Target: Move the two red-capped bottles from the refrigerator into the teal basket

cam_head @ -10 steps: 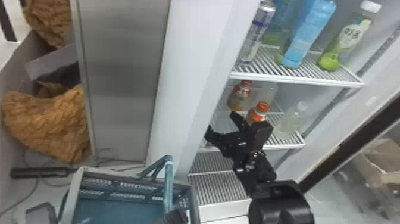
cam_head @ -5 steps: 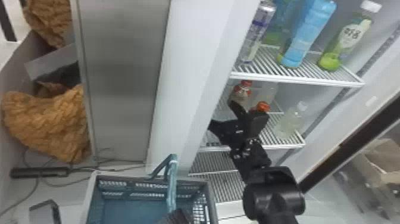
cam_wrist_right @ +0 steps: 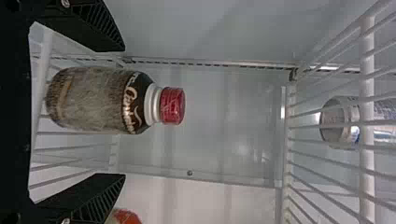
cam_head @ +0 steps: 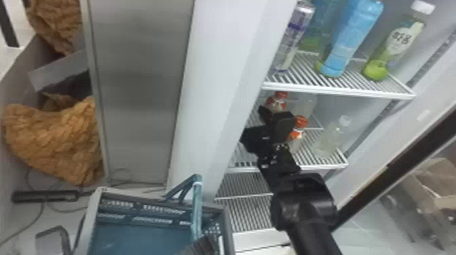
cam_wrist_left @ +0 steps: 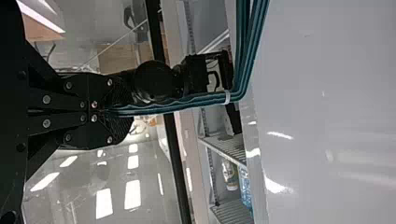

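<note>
Below the right gripper [cam_head: 262, 120], a white wire shelf [cam_head: 322, 166] is carrying bottles. One red-capped bottle [cam_head: 280, 101] is standing upright ahead, in line with the gap between the fingers; another red-capped bottle [cam_head: 296, 135] is standing just beyond the gripper's right side. A clear bottle [cam_head: 329, 137] is standing farther right, and a pale bottle [cam_head: 304, 105] is standing ahead and right. Above the gripper, an upper wire shelf [cam_head: 339, 91] is holding a silver-and-purple container [cam_head: 293, 39], a blue bottle [cam_head: 353, 37] farther right and a green-bottomed bottle [cam_head: 395, 45] farthest right.
</note>
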`<action>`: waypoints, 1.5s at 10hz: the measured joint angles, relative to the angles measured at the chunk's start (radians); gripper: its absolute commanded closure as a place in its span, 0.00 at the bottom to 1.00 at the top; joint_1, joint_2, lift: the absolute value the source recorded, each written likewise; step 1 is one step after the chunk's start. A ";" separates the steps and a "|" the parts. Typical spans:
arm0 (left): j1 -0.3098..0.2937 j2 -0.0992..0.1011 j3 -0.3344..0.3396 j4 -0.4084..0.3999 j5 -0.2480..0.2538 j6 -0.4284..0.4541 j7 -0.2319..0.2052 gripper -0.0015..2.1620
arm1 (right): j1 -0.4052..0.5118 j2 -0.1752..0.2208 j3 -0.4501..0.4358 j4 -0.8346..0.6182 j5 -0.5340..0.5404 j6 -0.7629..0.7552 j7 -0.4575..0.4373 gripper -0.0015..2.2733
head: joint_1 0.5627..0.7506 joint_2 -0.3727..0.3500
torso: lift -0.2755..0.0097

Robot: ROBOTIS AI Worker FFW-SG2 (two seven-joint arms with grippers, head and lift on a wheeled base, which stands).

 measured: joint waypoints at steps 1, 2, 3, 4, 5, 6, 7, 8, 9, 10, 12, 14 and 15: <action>-0.001 0.000 -0.002 0.002 0.001 0.000 0.000 0.53 | -0.015 -0.001 0.010 0.016 0.001 0.000 -0.005 0.02 | 0.70 0.03 | 0.18; -0.002 0.000 -0.002 0.003 0.001 0.000 0.000 0.53 | -0.026 -0.001 0.017 0.030 0.001 0.003 -0.010 0.02 | 0.70 0.03 | 0.18; -0.002 0.000 -0.002 0.003 0.001 0.000 0.000 0.53 | -0.037 -0.001 0.022 0.041 0.001 0.015 -0.016 0.02 | 0.70 0.03 | 0.18; -0.002 0.000 -0.002 0.003 0.001 0.000 0.000 0.53 | -0.050 -0.002 0.031 0.052 0.001 0.027 -0.024 0.02 | 0.70 0.03 | 0.18; -0.003 0.000 -0.003 0.004 0.001 0.000 0.000 0.53 | -0.068 -0.004 0.045 0.066 0.001 0.038 -0.030 0.02 | 0.70 0.03 | 0.18; -0.004 0.000 -0.004 0.005 0.001 0.000 0.000 0.53 | -0.086 -0.006 0.059 0.074 0.001 0.056 -0.034 0.02 | 0.70 0.03 | 0.18; -0.005 0.000 -0.004 0.005 0.001 0.000 0.000 0.53 | -0.102 -0.008 0.072 0.077 0.003 0.081 -0.046 0.03 | 0.70 0.03 | 0.18; -0.005 0.000 -0.004 0.005 0.001 -0.001 0.000 0.53 | -0.113 -0.008 0.079 0.078 0.010 0.096 -0.058 0.04 | 0.70 0.03 | 0.18; -0.005 0.000 -0.004 0.007 0.001 -0.002 0.000 0.53 | -0.123 -0.008 0.084 0.081 0.016 0.106 -0.068 0.04 | 0.70 0.03 | 0.18; -0.005 0.000 -0.004 0.007 0.001 -0.002 0.000 0.53 | -0.133 -0.007 0.088 0.089 0.022 0.118 -0.075 0.05 | 0.70 0.03 | 0.18; -0.007 0.000 -0.004 0.008 0.001 -0.002 0.000 0.53 | -0.153 -0.007 0.090 0.107 0.024 0.152 -0.080 0.20 | 0.70 0.03 | 0.18; -0.007 0.000 -0.004 0.010 0.002 -0.003 0.000 0.53 | -0.164 -0.009 0.090 0.117 0.007 0.192 -0.080 0.38 | 0.70 0.03 | 0.18; -0.007 0.000 -0.004 0.010 0.004 -0.004 0.000 0.54 | -0.163 -0.010 0.090 0.120 -0.009 0.196 -0.079 0.38 | 0.70 0.03 | 0.18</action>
